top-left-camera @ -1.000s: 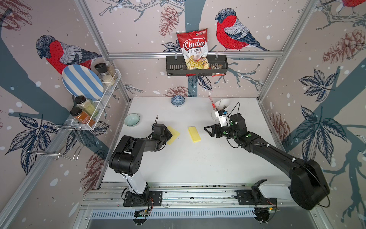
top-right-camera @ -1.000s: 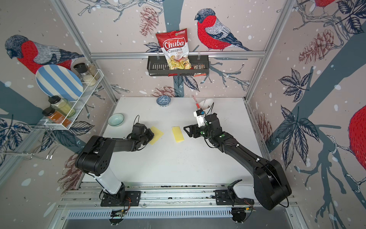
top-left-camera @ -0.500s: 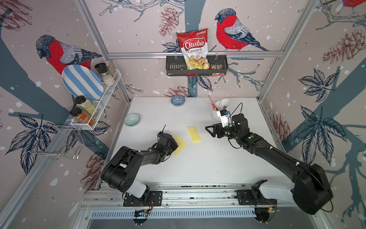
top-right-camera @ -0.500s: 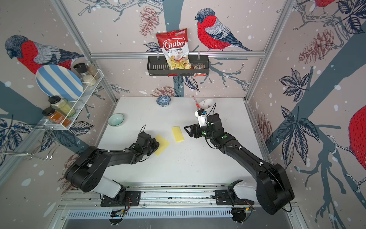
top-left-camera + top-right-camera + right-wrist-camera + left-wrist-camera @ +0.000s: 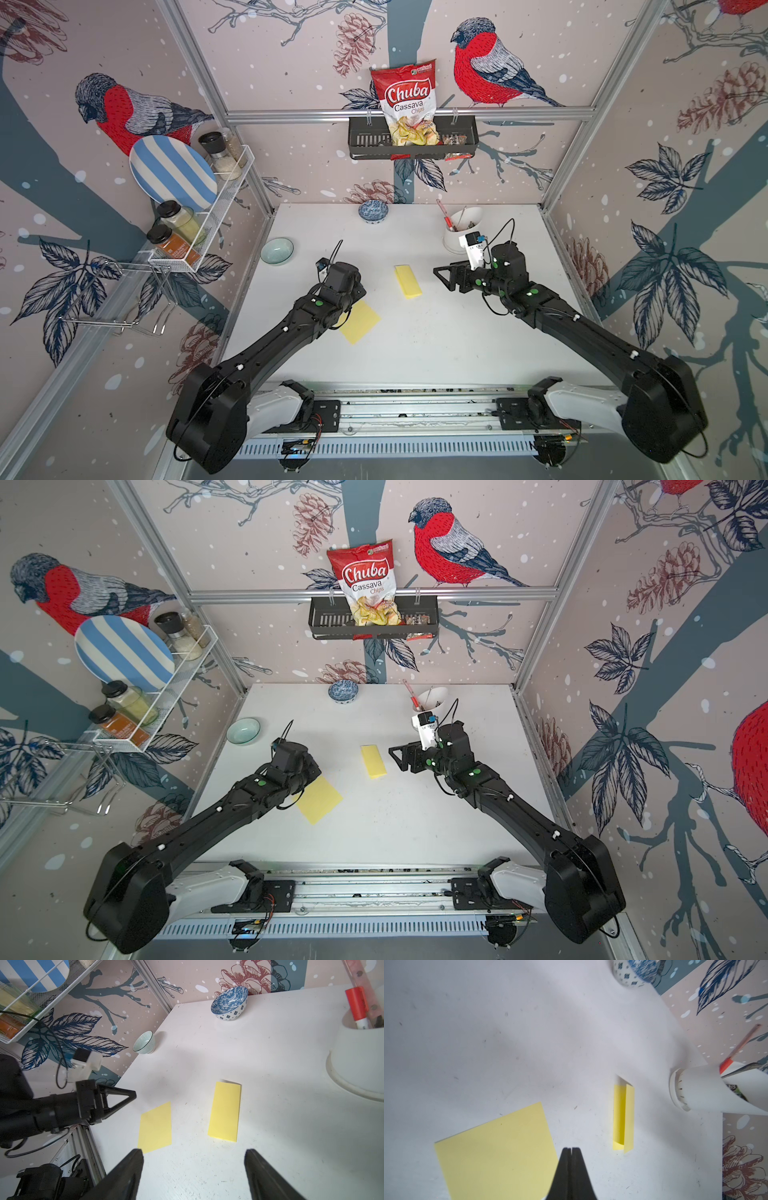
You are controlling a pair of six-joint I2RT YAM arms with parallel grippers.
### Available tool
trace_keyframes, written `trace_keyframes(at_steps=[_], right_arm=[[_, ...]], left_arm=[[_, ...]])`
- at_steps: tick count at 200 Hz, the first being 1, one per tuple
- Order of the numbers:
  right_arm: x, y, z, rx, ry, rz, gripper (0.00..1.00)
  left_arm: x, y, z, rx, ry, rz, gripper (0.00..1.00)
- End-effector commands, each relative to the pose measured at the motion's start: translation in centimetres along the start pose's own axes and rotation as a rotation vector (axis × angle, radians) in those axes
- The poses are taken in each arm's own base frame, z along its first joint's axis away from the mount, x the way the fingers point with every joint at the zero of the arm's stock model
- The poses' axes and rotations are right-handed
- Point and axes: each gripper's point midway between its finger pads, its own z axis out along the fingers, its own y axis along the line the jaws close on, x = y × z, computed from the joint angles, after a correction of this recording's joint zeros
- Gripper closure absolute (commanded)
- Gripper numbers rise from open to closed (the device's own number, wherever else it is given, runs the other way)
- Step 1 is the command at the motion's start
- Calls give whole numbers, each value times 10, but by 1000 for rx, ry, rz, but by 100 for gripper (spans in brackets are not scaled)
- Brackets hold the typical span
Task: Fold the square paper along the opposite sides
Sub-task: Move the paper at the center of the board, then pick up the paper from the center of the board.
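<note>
A flat yellow square paper [image 5: 360, 322] [image 5: 319, 800] lies left of the table's centre and also shows in the wrist views [image 5: 496, 1151] [image 5: 155, 1127]. A second yellow paper [image 5: 408, 281] [image 5: 373, 761], folded into a narrow strip, lies further back near the middle [image 5: 623, 1118] [image 5: 225, 1110]. My left gripper [image 5: 360, 291] [image 5: 571, 1149] is shut and empty. It hovers by the flat paper's far corner, clear of the sheet [image 5: 133, 1094]. My right gripper [image 5: 441, 276] [image 5: 193, 1153] is open and empty, just right of the folded strip, pointing toward it.
At the back stands a blue patterned bowl [image 5: 373, 210], with a pale green bowl [image 5: 276, 251] at the left. A white cup with pens [image 5: 460, 232] stands right behind my right wrist. A wire rack [image 5: 199, 216] juts from the left wall.
The flat paper has slid toward the table's front edge. The left gripper has since drawn back off it toward the far side. The right gripper's jaws have spread slightly wider.
</note>
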Motion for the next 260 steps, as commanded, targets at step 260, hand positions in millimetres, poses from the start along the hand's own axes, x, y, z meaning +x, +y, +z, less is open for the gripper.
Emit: trace_keyframes(at_steps=[260], right_arm=[[136,93,218,-185,634,-225,27]], left_arm=[[63,114,20,-210,60,-198,81]])
